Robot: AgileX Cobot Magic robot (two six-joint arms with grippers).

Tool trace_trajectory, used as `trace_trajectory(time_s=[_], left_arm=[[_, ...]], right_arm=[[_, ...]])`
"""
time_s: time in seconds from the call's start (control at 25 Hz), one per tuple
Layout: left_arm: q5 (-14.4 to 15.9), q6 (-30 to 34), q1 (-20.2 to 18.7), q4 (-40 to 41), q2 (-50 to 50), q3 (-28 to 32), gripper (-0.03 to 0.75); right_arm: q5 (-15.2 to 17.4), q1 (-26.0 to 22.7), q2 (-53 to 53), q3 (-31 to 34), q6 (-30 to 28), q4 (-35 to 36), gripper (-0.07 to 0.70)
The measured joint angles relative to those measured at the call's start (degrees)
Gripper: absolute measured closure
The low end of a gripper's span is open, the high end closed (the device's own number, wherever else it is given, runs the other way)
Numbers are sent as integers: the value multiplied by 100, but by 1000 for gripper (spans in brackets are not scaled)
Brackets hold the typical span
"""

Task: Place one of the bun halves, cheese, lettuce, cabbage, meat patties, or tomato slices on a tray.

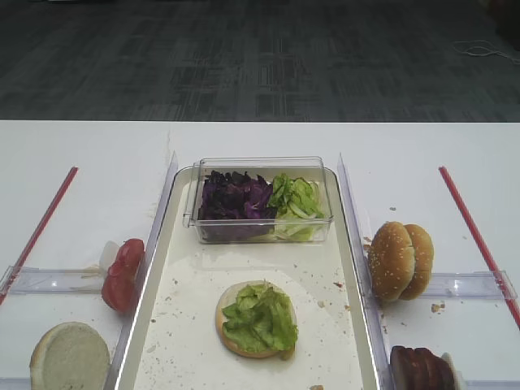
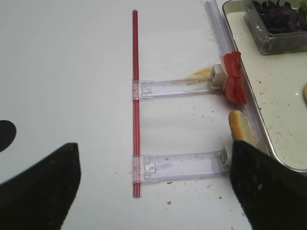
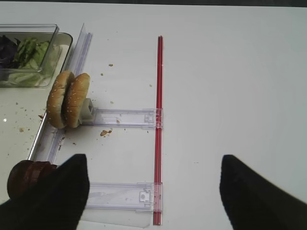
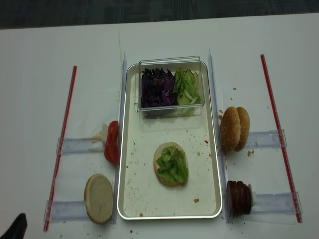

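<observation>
On the off-white tray (image 4: 121, 164) (image 1: 195, 276) lies a pale bun half topped with lettuce (image 4: 171, 164) (image 1: 256, 318). Left of the tray are red tomato slices (image 4: 112, 142) (image 2: 234, 76) and a pale bun half (image 4: 98, 197) (image 2: 238, 125). Right of it stand two sesame bun halves on edge (image 4: 235, 128) (image 3: 68, 99) and dark meat patties (image 4: 238, 197) (image 3: 26, 177). My left gripper (image 2: 153, 191) hangs open over the left rack, empty. My right gripper (image 3: 156, 196) is open over the right rack, empty. No cheese shows.
A clear plastic box (image 1: 258, 219) at the tray's far end holds purple cabbage (image 1: 236, 199) and more lettuce (image 1: 296, 199). Clear plastic rails (image 4: 264, 138) and red rods (image 4: 279, 134) (image 4: 62, 144) flank the tray. Crumbs dot the tray and table.
</observation>
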Motion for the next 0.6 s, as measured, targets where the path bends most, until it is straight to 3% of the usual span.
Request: trace_trajectory(time_s=[0.6], left_arm=[[0,0,0,0,0,0,99]], right_arm=[[0,0,0,0,17,-13,39]])
